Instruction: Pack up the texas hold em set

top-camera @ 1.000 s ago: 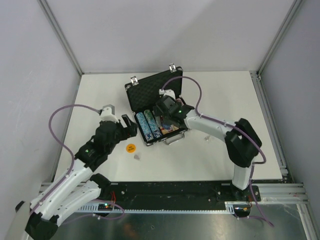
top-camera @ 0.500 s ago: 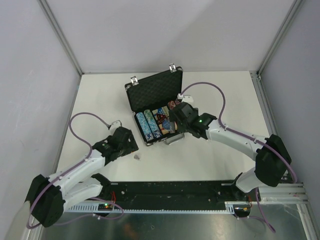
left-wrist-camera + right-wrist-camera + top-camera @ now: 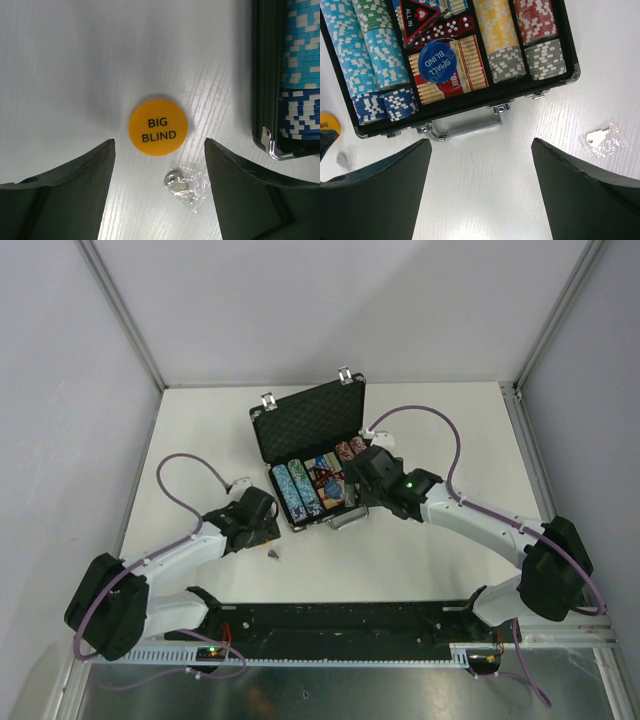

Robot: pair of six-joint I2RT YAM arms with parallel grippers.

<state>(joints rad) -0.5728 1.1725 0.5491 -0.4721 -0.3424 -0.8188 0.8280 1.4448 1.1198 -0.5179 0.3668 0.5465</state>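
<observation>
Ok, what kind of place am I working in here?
Probably a lab robot test cell: a white table walled by plain grey panels on aluminium posts, with a black mounting rail along its near edge.

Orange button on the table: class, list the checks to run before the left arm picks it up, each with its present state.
1. Open left tool: ok.
2. The orange button centred before it: ok.
3. The key bag apart from the button: ok, though close.
4. The case lid up: ok.
5. Free slot in the case for it: cannot tell.
6. Empty right tool: ok.
</observation>
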